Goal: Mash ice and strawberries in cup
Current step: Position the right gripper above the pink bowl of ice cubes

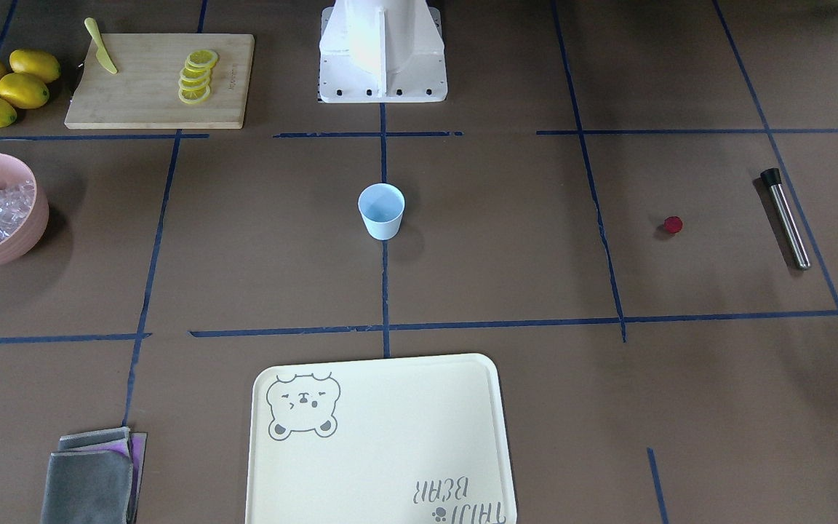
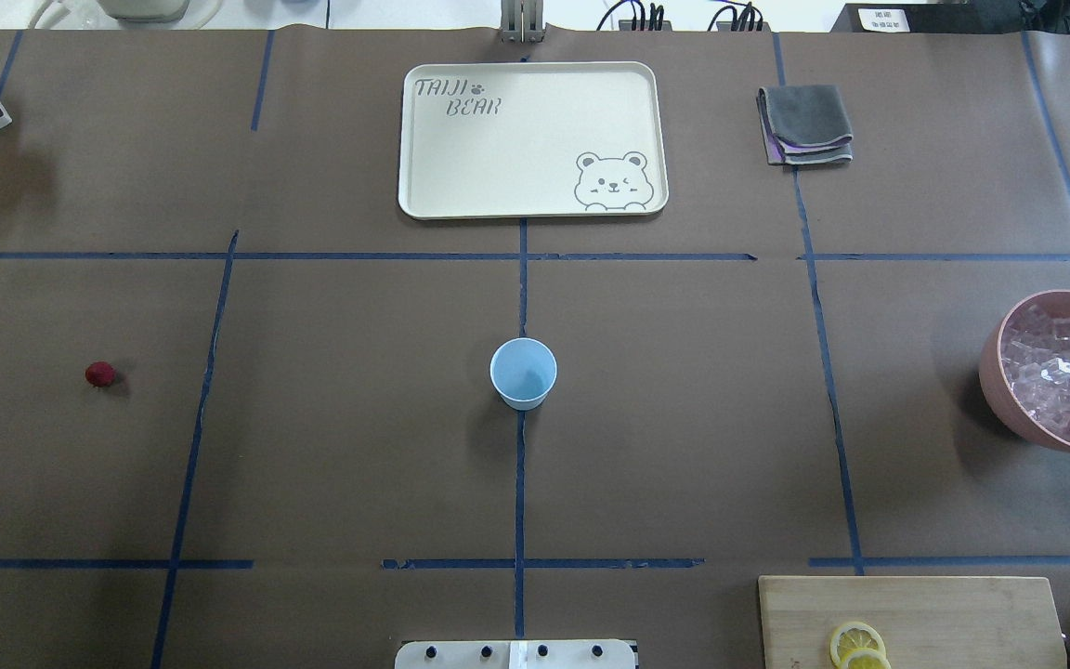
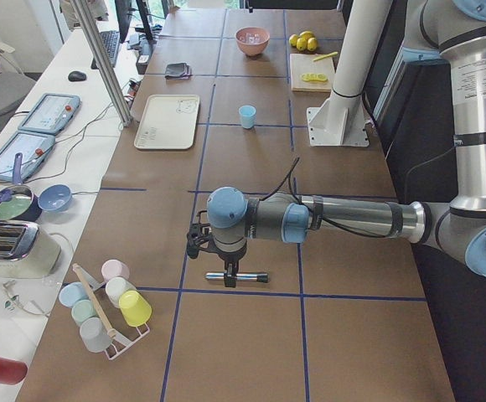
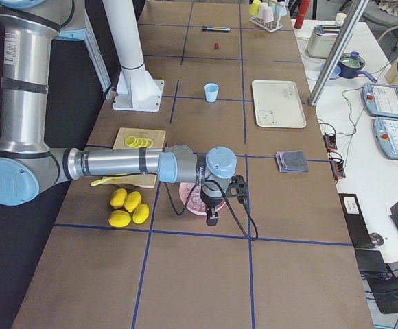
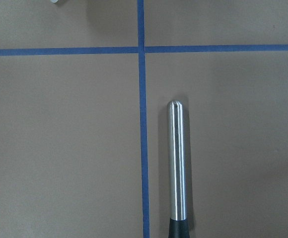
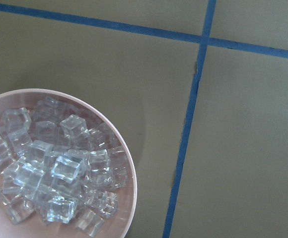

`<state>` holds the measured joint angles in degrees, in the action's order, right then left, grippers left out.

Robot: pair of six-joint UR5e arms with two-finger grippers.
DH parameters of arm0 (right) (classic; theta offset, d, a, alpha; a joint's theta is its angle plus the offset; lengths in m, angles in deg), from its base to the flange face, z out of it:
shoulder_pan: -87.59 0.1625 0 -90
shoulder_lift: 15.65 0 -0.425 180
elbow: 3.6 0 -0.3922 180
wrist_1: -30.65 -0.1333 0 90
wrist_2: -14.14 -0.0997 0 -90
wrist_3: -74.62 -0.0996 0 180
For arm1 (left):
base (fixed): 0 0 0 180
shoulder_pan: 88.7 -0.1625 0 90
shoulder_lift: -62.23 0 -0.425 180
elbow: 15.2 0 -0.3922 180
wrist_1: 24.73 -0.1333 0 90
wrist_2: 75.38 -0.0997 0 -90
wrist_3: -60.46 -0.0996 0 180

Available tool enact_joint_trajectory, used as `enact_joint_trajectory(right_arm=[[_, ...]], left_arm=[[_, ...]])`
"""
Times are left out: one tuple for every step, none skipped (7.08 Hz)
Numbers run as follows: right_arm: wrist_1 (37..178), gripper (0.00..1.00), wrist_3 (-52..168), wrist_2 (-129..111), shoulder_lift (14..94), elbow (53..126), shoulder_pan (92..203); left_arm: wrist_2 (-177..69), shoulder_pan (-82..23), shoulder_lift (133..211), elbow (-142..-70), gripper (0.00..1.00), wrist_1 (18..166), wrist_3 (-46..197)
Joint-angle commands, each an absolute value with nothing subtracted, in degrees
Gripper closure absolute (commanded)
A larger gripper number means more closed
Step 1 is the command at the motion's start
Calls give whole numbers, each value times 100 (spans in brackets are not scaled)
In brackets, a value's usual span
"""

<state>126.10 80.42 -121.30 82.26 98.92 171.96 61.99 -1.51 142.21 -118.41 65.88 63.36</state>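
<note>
Overhead exterior: cup (image 2: 523,372) on brown taped table (image 2: 358,437).

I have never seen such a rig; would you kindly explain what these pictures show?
Two robot arms share one table, each ending in two fingers. Two pictures look down on the table from opposite sides, two look along it from its ends, two come from wrist cameras. In the middle stands an empty blue cup. A strawberry and a metal rod lie on the robot's left; a pink bowl of ice stands on its right, near a cutting board with lemon slices and a knife, and lemons. A tray and folded cloth lie beyond. The left arm hangs over the rod, the right arm over the bowl. Nothing appears held; whether the fingers are open I cannot tell.
</note>
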Motion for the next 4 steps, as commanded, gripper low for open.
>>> enact_joint_trajectory(right_arm=[[12610, 1, 8033, -12252, 8226, 9880, 17196], [12610, 1, 8033, -12270, 8226, 9845, 17196], [12610, 1, 8024, -12297, 8226, 9844, 17196], [12610, 1, 8024, -12454, 8226, 9836, 17196]], left_arm=[[6199, -151, 14221, -11839, 0, 6580, 6353], [6199, -151, 14229, -11856, 0, 6606, 6344], [6199, -151, 14221, -11848, 0, 6606, 6353], [6199, -160, 14238, -11856, 0, 6606, 6371]])
